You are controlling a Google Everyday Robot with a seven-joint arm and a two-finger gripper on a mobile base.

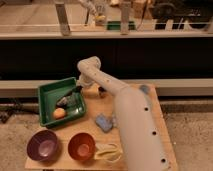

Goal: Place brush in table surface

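Note:
The brush (66,100) lies in the green tray (48,93) at the table's back left, its dark handle pointing up-right and its greyish head down-left. My gripper (75,94) reaches down into the tray from the white arm (107,85) and is shut on the brush's handle end. The brush still rests low in the tray. The light-brown table surface (96,107) shows bare wood just right of the tray.
An orange ball (59,113) sits in the tray's front. A purple bowl (44,145) and an orange bowl (81,146) stand at the front left, a banana (107,152) beside them. A blue sponge (104,121) lies mid-table. My arm covers the right side.

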